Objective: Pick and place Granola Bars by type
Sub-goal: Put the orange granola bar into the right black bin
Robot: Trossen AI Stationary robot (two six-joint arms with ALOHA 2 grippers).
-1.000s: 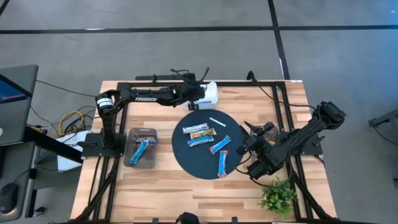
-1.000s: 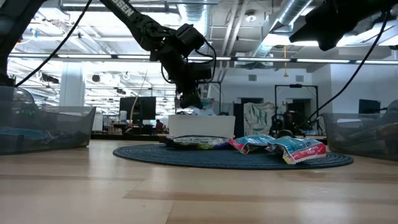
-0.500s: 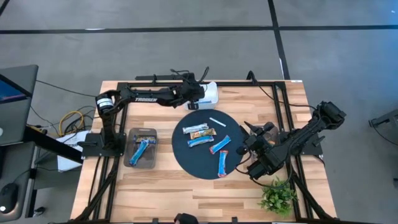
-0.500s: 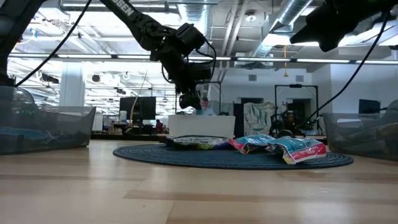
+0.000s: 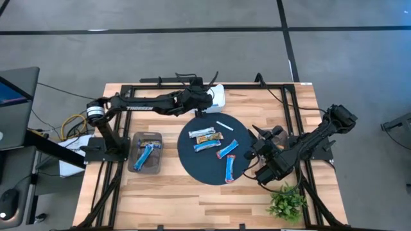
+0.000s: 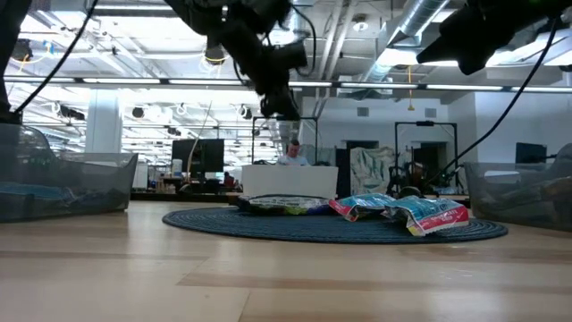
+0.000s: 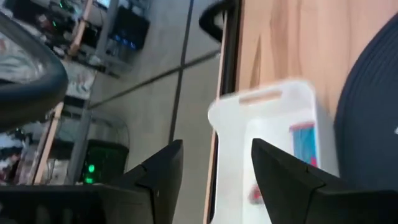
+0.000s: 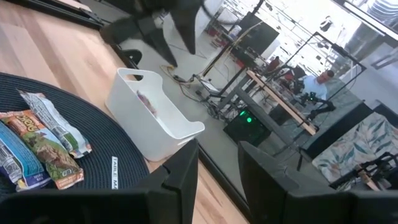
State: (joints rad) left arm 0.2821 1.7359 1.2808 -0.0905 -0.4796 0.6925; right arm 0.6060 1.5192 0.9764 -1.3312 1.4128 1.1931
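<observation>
The left gripper, released and empty, is held above the white bin. The granola bars lie just beyond it on the dark mat, nearest this arm.

From above, the left pincer covers part of the white bin, so the bin's contents cannot be made out there. The left wrist view is blurred, and its lower edge cuts off the bin. In the low view the clear bin only dimly shows something blue inside.
</observation>
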